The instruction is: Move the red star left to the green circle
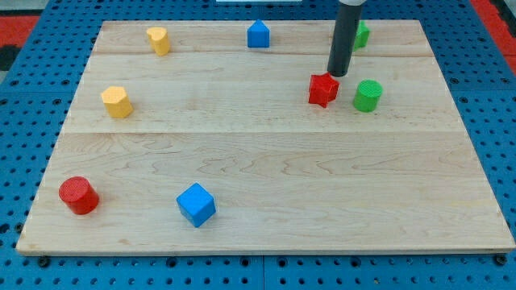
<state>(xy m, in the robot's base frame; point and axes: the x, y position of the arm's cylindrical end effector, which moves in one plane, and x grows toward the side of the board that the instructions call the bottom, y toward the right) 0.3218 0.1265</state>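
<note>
The red star (pixel 323 89) lies on the wooden board at the view's upper right. The green circle (pixel 368 95), a short green cylinder, stands just to its right with a small gap between them. My tip (pixel 337 75) is at the lower end of the dark rod, right at the red star's upper right edge. I cannot tell if it touches the star. A second green block (pixel 361 35) sits behind the rod near the view's top, partly hidden by it.
A blue house-shaped block (pixel 258 34) sits at the top middle. Two yellow blocks are at the left: one at the top (pixel 159 39), one lower (pixel 117 101). A red cylinder (pixel 78 195) and a blue cube (pixel 197 204) sit near the bottom left.
</note>
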